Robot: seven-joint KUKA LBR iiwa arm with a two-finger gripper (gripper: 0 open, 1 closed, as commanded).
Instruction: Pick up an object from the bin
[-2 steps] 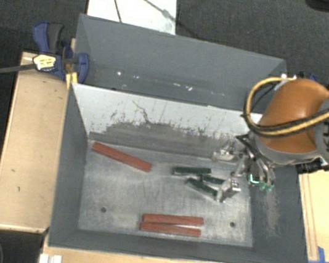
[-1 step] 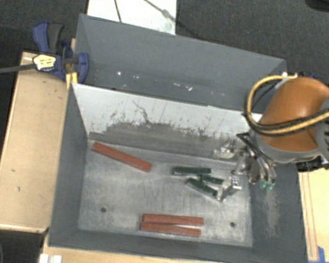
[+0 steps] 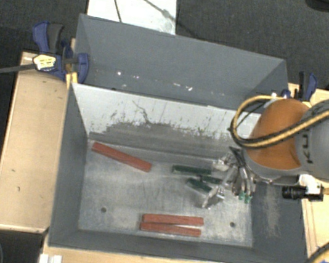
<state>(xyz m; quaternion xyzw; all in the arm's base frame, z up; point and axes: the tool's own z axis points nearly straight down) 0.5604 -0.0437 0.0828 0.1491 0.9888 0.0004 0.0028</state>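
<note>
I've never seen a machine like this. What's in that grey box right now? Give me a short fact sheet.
container: grey metal bin
end effector: low in the bin's right part
nearest things: dark green sticks, heaped just beside it
left: one reddish-brown bar, lying slanted
front: two reddish-brown bars, side by side, touching
lifted yet: cannot tell

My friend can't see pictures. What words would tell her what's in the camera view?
The robot's hand is low at the right of a grey bin, right by some dark green pieces. A red-brown stick lies at the left, and two more sticks lie side by side near the front.
</note>
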